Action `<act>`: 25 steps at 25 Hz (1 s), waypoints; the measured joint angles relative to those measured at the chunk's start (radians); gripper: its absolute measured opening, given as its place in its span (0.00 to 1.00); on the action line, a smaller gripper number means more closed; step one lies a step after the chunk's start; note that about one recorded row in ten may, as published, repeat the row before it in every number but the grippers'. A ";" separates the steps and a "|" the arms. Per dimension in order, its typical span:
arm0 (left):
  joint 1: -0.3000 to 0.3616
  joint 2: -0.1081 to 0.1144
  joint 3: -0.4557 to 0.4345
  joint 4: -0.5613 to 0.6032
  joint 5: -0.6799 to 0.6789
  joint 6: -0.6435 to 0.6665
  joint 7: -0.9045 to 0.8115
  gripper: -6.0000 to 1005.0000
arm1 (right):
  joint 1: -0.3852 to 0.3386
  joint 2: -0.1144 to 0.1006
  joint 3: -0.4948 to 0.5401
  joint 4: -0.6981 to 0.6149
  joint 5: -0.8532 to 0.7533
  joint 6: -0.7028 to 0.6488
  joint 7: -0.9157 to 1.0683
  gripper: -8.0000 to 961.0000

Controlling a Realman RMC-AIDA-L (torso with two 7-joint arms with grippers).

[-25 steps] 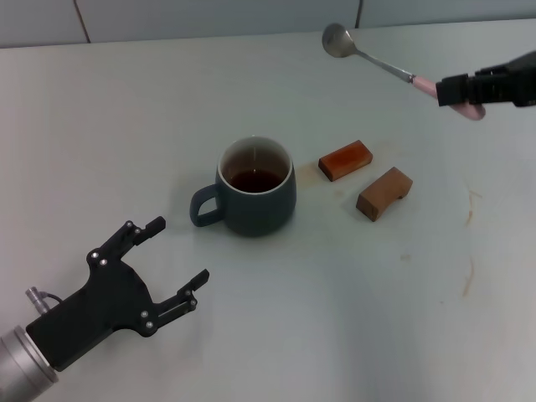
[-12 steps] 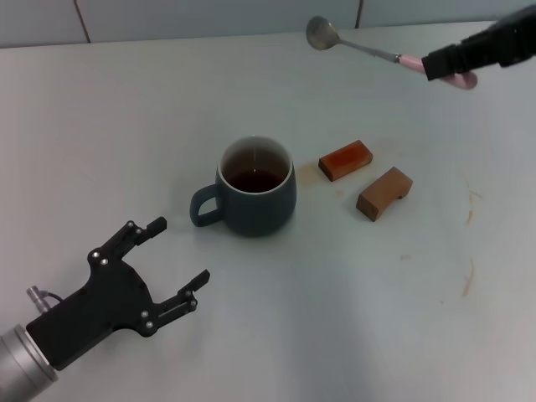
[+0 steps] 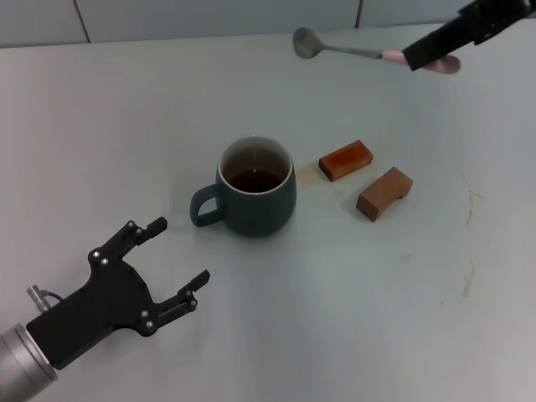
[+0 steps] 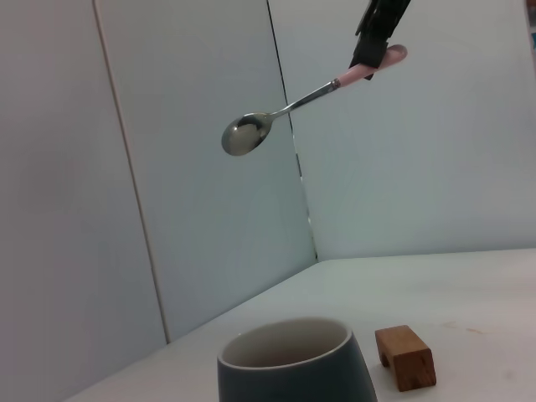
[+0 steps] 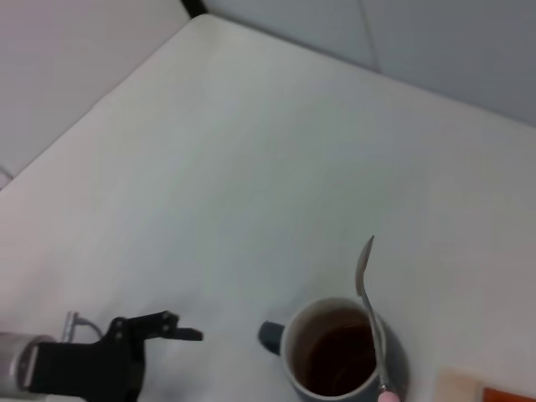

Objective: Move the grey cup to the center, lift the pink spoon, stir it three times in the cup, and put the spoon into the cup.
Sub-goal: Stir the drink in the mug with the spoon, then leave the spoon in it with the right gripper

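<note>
The grey cup (image 3: 256,188) stands mid-table with dark liquid inside, its handle toward my left; it also shows in the left wrist view (image 4: 295,363) and the right wrist view (image 5: 339,356). My right gripper (image 3: 429,54) is shut on the pink handle of the pink spoon (image 3: 352,50) and holds it high in the air, above and behind the cup, with the silver bowl pointing left. The spoon also shows in the left wrist view (image 4: 285,112) and the right wrist view (image 5: 369,313). My left gripper (image 3: 177,264) is open and empty, low on the table, in front-left of the cup.
Two brown wooden blocks (image 3: 345,159) (image 3: 384,193) lie to the right of the cup; one shows in the left wrist view (image 4: 405,358). A grey wall (image 3: 209,15) runs behind the table's far edge.
My right gripper has risen and moved left with the spoon, bringing the spoon's bowl further left. The cup, the blocks and my left arm have not moved.
</note>
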 joint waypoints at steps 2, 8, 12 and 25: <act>0.000 0.000 0.000 0.000 0.000 0.000 -0.006 0.85 | 0.026 -0.006 -0.003 0.040 -0.004 0.002 -0.009 0.13; -0.010 0.000 0.000 0.001 0.000 0.000 -0.013 0.85 | 0.110 -0.029 -0.023 0.110 -0.042 0.000 -0.015 0.13; -0.014 0.000 0.000 -0.001 0.000 0.000 -0.019 0.85 | 0.186 -0.059 -0.034 0.234 -0.059 -0.002 -0.018 0.13; -0.024 0.000 0.003 0.004 0.003 -0.011 -0.036 0.85 | 0.288 -0.073 -0.039 0.372 -0.132 -0.001 -0.030 0.13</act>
